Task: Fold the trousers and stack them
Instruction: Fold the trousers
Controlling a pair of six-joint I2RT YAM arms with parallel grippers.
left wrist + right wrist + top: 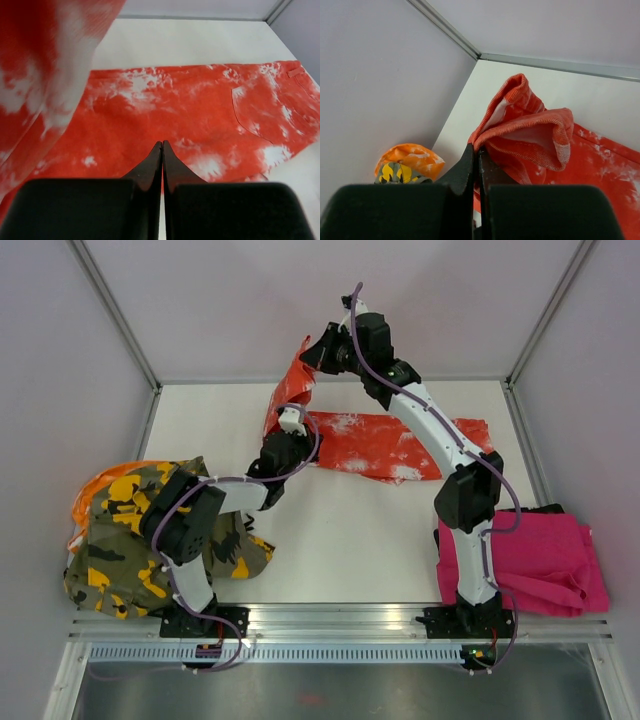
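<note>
The top camera looked down over the whole table (pixel 350 540); both wrist cameras faced the same orange trousers (pixel 370 445) closely.

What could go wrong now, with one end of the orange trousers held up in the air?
The right gripper pinches only the edge of the cuff of the orange trousers, so the cloth might slip out and drop in a heap. The lifted leg hangs bunched close beside the shut left gripper. When lowered, it could drape over that gripper and make the fold crooked.
</note>
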